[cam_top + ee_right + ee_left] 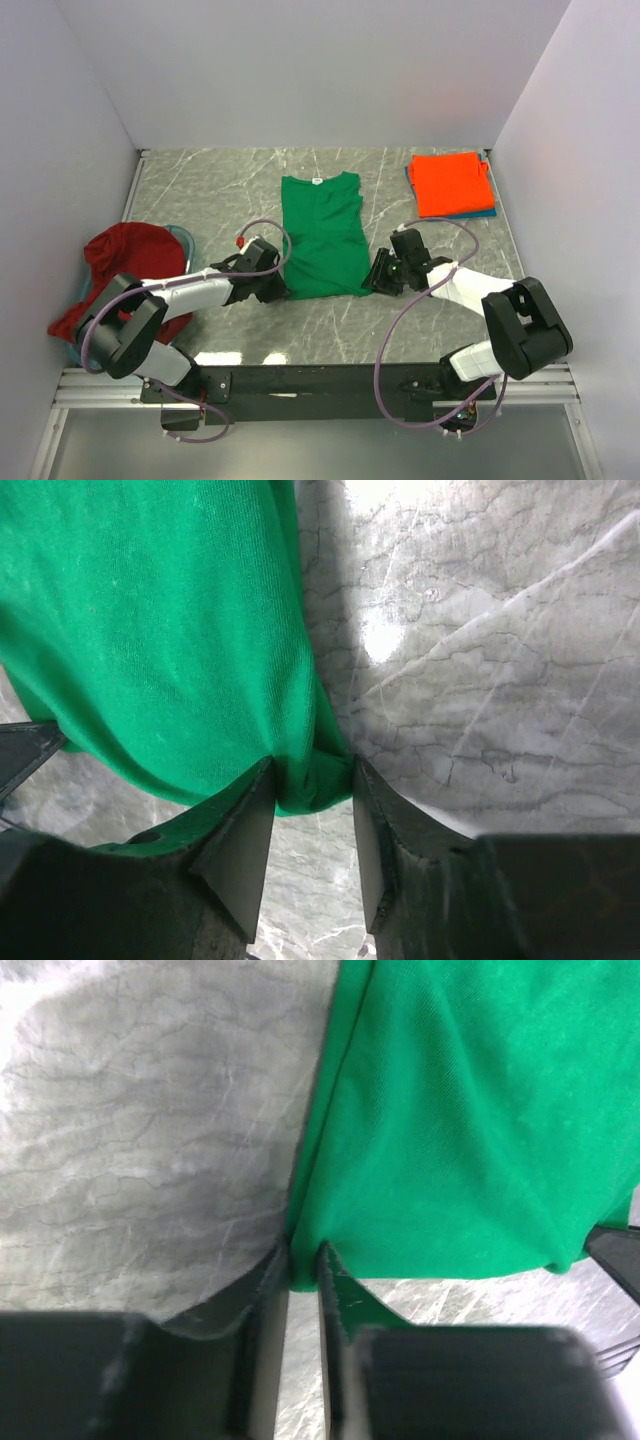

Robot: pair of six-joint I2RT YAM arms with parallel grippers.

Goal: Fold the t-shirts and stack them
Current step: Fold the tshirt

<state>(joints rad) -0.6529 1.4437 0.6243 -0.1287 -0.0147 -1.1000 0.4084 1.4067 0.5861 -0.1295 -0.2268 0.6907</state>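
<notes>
pinching green t-shirt (pixel 322 235): left end effector (pixel 304 1260); closing on it: right end effector (pixel 312 776); lengthwise near-far, collar far.

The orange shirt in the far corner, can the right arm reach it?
Probably yes: only bare table lies between the right gripper and the orange shirt. But that gripper is closing on the green shirt, so it must back off first.
</notes>
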